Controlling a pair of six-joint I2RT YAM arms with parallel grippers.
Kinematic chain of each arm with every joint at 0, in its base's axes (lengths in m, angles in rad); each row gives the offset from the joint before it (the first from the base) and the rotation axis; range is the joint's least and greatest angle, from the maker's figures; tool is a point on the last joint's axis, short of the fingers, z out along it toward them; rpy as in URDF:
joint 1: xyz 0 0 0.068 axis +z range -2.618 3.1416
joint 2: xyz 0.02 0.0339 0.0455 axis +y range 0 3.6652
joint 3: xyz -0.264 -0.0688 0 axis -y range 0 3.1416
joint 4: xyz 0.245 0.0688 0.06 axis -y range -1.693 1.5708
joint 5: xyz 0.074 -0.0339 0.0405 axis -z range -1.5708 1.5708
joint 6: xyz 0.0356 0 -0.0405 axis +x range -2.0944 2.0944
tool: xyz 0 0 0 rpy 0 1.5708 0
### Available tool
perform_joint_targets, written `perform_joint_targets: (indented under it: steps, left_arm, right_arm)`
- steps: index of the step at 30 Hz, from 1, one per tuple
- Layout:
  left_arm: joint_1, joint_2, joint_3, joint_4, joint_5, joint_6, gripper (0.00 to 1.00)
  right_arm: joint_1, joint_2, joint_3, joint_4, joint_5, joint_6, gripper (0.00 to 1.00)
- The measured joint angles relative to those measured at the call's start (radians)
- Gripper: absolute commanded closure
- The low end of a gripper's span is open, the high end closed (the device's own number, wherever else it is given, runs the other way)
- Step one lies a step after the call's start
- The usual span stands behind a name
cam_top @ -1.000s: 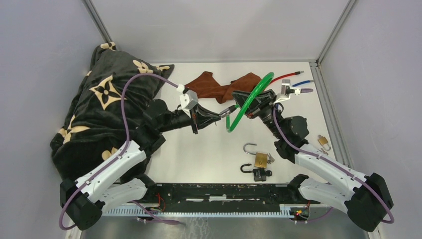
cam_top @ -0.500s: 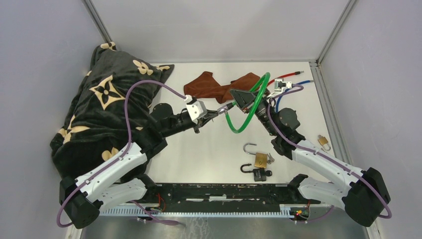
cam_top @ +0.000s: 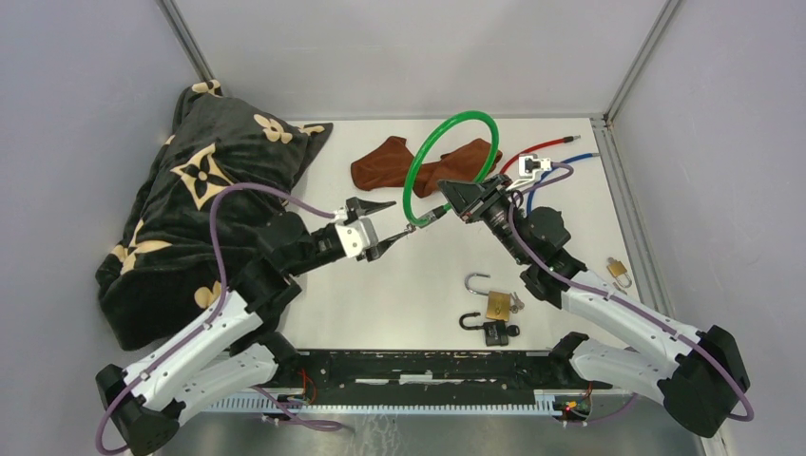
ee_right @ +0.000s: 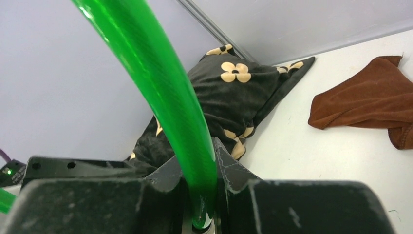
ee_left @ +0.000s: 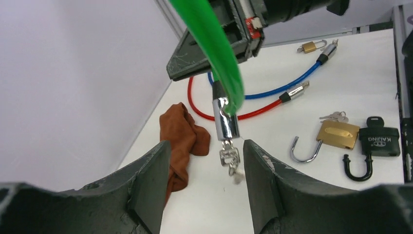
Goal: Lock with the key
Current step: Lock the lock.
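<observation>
The green cable lock [cam_top: 408,185] curves in a full loop, raised above the table's centre. Its chrome barrel [ee_left: 225,122] sits at the loop's seven o'clock, with the key [ee_left: 230,158] dangling beneath.

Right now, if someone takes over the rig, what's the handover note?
Grippers: left gripper open, touching nothing; right gripper shut on the green cable, holding the loop up off the table.
Things: the cable's chrome barrel hangs in front of the open left fingers, with the key in its end.
Done: key inserted.
Left: can't tell if it has been turned. Probably regrip the key, turn it, and check the lock holds.
</observation>
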Motion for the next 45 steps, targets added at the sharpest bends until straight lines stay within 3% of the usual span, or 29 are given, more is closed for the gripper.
perform_joint_targets:
  steps: [4, 9, 17, 26, 29, 32, 36, 40, 45]
  left_arm:
    - [-0.002, -0.091, -0.059, -0.015, 0.065, 0.1, 0.5]
    - [-0.061, -0.128, -0.163, 0.056, 0.066, 0.231, 0.51]
    - [-0.329, -0.005, -0.329, 0.419, -0.297, 0.528, 0.49]
    - [-0.341, 0.043, -0.371, 0.607, -0.477, 0.645, 0.52]
    - [-0.339, 0.058, -0.37, 0.615, -0.506, 0.651, 0.48]
    - [-0.332, 0.061, -0.356, 0.58, -0.504, 0.599, 0.42]
    - [-0.297, 0.029, -0.233, 0.41, -0.434, 0.348, 0.37]
    - [-0.236, 0.003, -0.083, 0.315, -0.353, 0.026, 0.37]
    - [-0.216, 0.02, -0.048, 0.335, -0.335, -0.185, 0.4]
  right_arm:
    - [0.0, -0.017, 0.0, 0.0, 0.019, 0.0, 1.0]
    - [0.0, -0.019, 0.0, 0.001, 0.037, 0.001, 1.0]
    - [0.0, -0.019, -0.002, 0.002, 0.064, 0.001, 1.0]
    - [0.0, -0.019, -0.003, 0.004, 0.066, 0.004, 1.0]
    - [0.0, -0.019, -0.008, 0.006, 0.067, 0.007, 1.0]
    - [0.0, -0.019, -0.009, 0.006, 0.068, 0.008, 1.0]
    - [0.0, -0.019, -0.009, 0.005, 0.069, 0.008, 1.0]
    - [0.0, -0.019, -0.009, 0.005, 0.068, 0.008, 1.0]
    - [0.0, -0.019, -0.009, 0.006, 0.064, 0.009, 1.0]
